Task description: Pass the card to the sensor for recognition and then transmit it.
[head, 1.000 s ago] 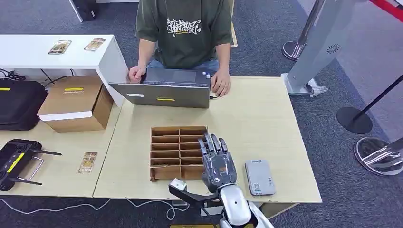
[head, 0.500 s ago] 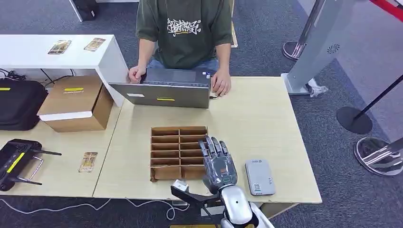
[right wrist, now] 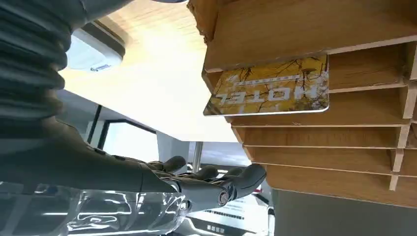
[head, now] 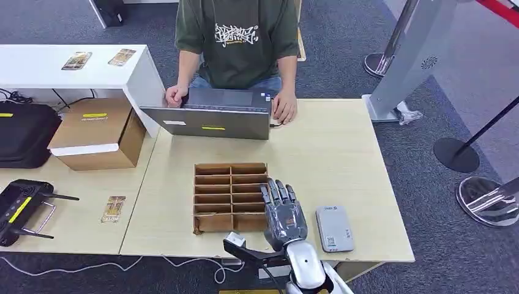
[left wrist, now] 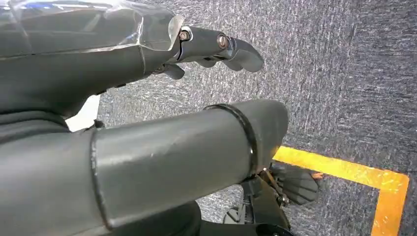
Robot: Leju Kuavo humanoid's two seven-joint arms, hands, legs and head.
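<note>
Silver arm (head: 304, 269), grey hand (head: 284, 215) (dark fingers (head: 275, 190)).

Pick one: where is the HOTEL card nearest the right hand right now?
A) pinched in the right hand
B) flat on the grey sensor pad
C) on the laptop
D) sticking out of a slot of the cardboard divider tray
D: in the right wrist view the HOTEL card juts from a slot of the cardboard divider tray, apart from the right hand, which holds nothing.

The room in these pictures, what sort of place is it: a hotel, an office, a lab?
Probably a mock hotel front desk set up in a lab or showroom. Cards marked "HOTEL" sit in a cardboard slot tray, a grey card reader lies on the table, and barrier posts stand on carpet.
</note>
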